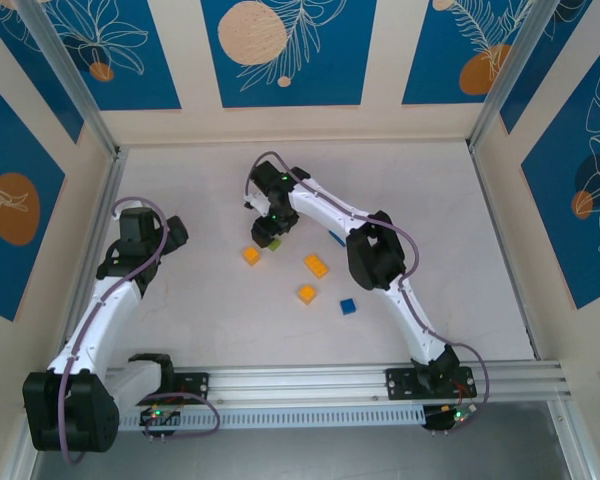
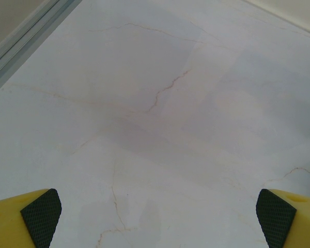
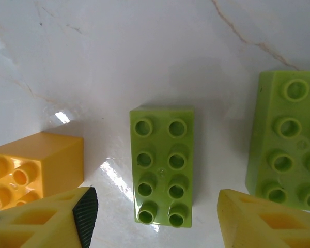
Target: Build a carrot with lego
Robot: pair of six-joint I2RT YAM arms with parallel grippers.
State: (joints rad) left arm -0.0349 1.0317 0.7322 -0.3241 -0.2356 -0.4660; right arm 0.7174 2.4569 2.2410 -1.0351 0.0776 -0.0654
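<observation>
A lime green two-by-four lego brick (image 3: 161,165) lies flat on the white table, studs up, between the fingers of my right gripper (image 3: 157,222). The gripper is open, with a gap on each side of the brick. A second lime green brick (image 3: 289,139) lies just to its right and an orange brick (image 3: 36,165) just to its left. From above, my right gripper (image 1: 270,222) hovers over the green brick (image 1: 276,243) at mid-table. My left gripper (image 2: 157,222) is wide open over bare table, nothing between its pads (image 2: 41,217).
Three orange bricks (image 1: 251,255) (image 1: 316,265) (image 1: 306,294) and two blue ones (image 1: 348,306) (image 1: 337,238) lie scattered around the table's middle. My left gripper (image 1: 172,235) stands at the left side. Patterned walls and a metal rail (image 1: 380,375) enclose the table.
</observation>
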